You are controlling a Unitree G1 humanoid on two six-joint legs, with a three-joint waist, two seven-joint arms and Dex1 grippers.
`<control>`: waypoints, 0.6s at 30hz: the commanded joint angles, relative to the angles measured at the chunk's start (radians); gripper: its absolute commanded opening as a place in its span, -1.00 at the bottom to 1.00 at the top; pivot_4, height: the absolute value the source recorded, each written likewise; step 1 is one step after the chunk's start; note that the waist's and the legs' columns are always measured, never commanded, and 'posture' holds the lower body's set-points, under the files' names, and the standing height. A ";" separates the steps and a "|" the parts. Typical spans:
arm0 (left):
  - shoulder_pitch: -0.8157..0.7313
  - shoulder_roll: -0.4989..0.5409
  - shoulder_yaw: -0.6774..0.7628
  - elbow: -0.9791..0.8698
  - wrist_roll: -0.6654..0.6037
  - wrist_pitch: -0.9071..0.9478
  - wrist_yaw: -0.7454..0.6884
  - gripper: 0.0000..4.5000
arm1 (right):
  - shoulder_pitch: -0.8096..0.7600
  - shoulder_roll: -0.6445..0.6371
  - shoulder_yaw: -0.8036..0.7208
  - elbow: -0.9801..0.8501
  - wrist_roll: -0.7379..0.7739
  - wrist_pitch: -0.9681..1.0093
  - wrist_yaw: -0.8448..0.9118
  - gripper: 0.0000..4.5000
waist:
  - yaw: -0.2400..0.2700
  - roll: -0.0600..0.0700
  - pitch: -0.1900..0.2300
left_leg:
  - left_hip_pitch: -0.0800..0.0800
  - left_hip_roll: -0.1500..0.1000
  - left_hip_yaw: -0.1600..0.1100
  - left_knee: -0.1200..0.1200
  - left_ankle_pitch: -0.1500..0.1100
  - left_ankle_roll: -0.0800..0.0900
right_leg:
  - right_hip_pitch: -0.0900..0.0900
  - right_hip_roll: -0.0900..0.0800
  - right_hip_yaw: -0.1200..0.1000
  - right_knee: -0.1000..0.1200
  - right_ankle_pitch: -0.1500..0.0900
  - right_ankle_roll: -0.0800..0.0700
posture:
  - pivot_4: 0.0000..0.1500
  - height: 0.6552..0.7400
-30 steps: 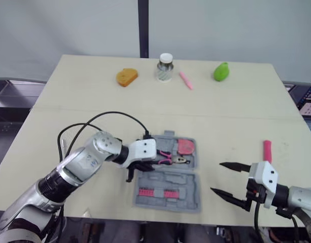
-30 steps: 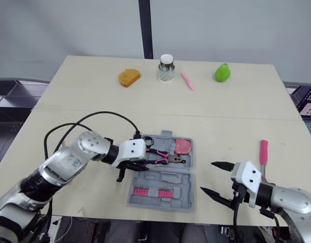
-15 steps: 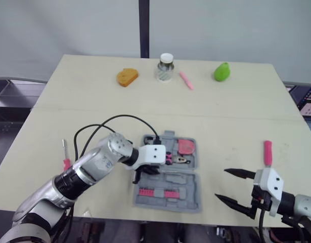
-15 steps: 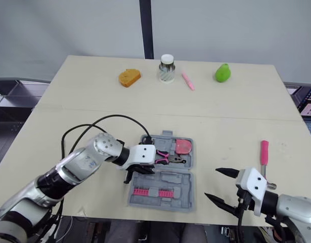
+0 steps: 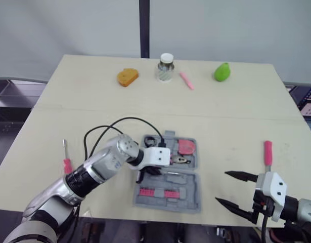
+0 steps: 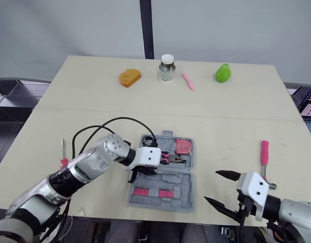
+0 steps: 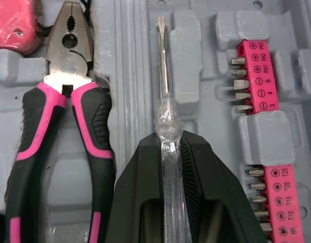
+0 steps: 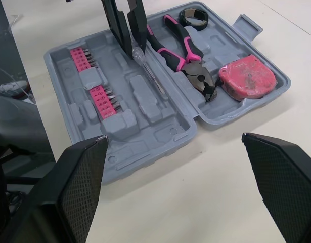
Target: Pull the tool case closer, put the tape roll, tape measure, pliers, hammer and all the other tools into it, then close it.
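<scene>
The grey tool case (image 5: 190,201) lies open near the table's front edge. Its far half holds a black tape roll (image 5: 150,140), pink-handled pliers (image 7: 54,126) and a pink tape measure (image 5: 185,147). Its near half holds pink bit strips (image 7: 256,76). My left gripper (image 5: 147,172) hovers over the case's left side, shut on a clear-handled screwdriver (image 7: 164,86) whose shaft points along a moulded slot. My right gripper (image 5: 237,194) stands open, right of the case, with nothing in it. A pink-handled tool (image 5: 267,151) lies beyond it. A small pink screwdriver (image 5: 67,162) lies to the left.
Along the table's far edge sit an orange object (image 5: 127,77), a white-capped jar (image 5: 165,67), a pink marker (image 5: 185,80) and a green object (image 5: 221,71). A black cable (image 5: 115,124) loops over my left arm. The table's front edge runs just below the case.
My left gripper has moved right over the case with the screwdriver. The small pink screwdriver on the left has come into sight. My right gripper has drifted back toward the front edge.
</scene>
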 commanded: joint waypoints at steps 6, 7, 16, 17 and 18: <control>-0.020 -0.027 0.002 0.006 0.034 -0.025 -0.019 -0.99 | 0.025 0.012 -0.037 -0.045 0.016 0.003 -0.019 1.00 | 0.000 0.000 0.000 | 0.000 0.000 0.000 0.000 0.000 0.000 | 0.000 0.000 0.000 0.000 0.000 0.000 | 1.00 -0.06; -0.020 -0.030 0.002 0.009 0.037 -0.027 -0.021 -0.99 | 0.027 0.013 -0.037 -0.047 0.016 0.003 -0.021 1.00 | 0.000 0.000 0.000 | 0.000 0.000 0.000 0.000 0.000 0.000 | 0.000 0.000 0.000 0.000 0.000 0.000 | 1.00 -0.06; -0.022 -0.035 0.003 0.034 0.072 -0.043 -0.029 -0.99 | 0.037 0.014 -0.042 -0.056 0.017 0.008 -0.030 1.00 | -0.001 0.000 0.000 | 0.000 0.000 0.000 0.000 0.000 0.000 | 0.000 0.000 0.000 0.000 0.000 0.000 | 1.00 -0.06; -0.022 -0.035 0.003 0.034 0.073 -0.042 -0.030 -0.99 | 0.037 0.014 -0.042 -0.057 0.017 0.008 -0.031 1.00 | -0.001 0.000 0.000 | 0.000 0.000 0.000 0.000 0.000 0.000 | 0.000 0.000 0.000 0.000 0.000 0.000 | 1.00 -0.06; -0.021 -0.035 0.003 0.034 0.075 -0.042 -0.031 -0.99 | 0.038 0.014 -0.042 -0.057 0.017 0.008 -0.031 1.00 | 0.000 0.000 0.000 | 0.000 0.000 0.000 0.000 0.000 0.000 | 0.000 0.000 0.000 0.000 0.000 0.000 | 1.00 -0.06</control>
